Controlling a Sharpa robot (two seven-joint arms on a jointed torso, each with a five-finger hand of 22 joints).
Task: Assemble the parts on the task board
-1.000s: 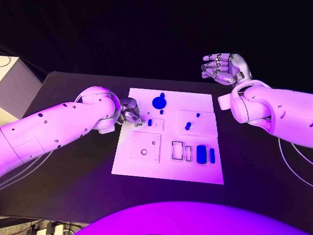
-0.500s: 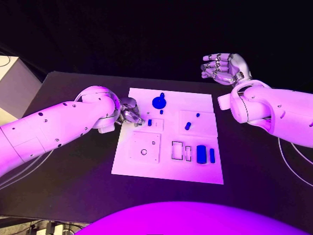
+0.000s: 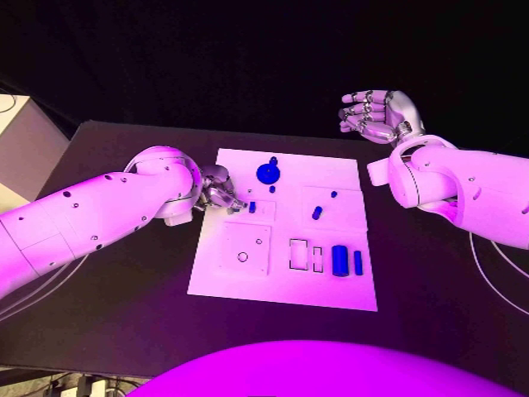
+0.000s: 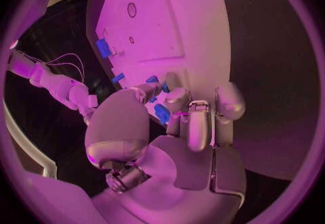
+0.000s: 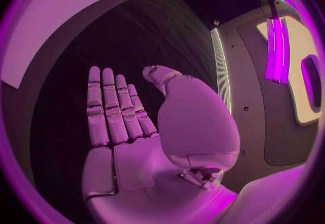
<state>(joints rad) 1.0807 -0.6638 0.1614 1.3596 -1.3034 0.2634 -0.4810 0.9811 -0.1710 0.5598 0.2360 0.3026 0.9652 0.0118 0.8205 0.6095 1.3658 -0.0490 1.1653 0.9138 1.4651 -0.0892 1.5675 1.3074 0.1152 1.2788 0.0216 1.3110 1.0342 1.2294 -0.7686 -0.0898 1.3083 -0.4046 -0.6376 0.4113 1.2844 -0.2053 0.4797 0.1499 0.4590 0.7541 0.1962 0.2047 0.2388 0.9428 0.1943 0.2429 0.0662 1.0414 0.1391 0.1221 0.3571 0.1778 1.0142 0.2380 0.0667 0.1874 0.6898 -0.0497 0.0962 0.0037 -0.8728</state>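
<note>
the white rectangular task board (image 3: 285, 240) lies flat in the middle of the black tabletop (image 3: 121, 273), and it serves as the landmark here. on its far end a large round blue knob-like part (image 3: 269, 173) sits upright, apparently already in place. near the board's centre a small blue peg (image 3: 317, 212) and a tinier blue piece (image 3: 334, 194) stand inside a raised square panel. toward the near right of the board two blue oblong blocks (image 3: 345, 261) lie side by side, and just beside them are two outlined rectangular slots (image 3: 307, 255) that look unfilled. a square panel with a small round hole (image 3: 243, 257) at the board's near left also looks unfilled.

the left hand (image 3: 218, 193) is at the board's left edge, near its far half, with fingers curled down toward a small blue part (image 4: 162, 113). in the left wrist view the fingertips (image 4: 177, 97) crowd around that blue piece and seem to pinch it, though i cannot tell for certain that it is truly gripped rather than merely touched. the right hand (image 3: 377, 115) hovers well beyond the board's far right corner, off the board, holding nothing, with fingers straight and side by side in the right wrist view.

my judgement: the assembly is partway, with some parts seated, the oblong blocks and slots left, and one small part being worked now.
</note>
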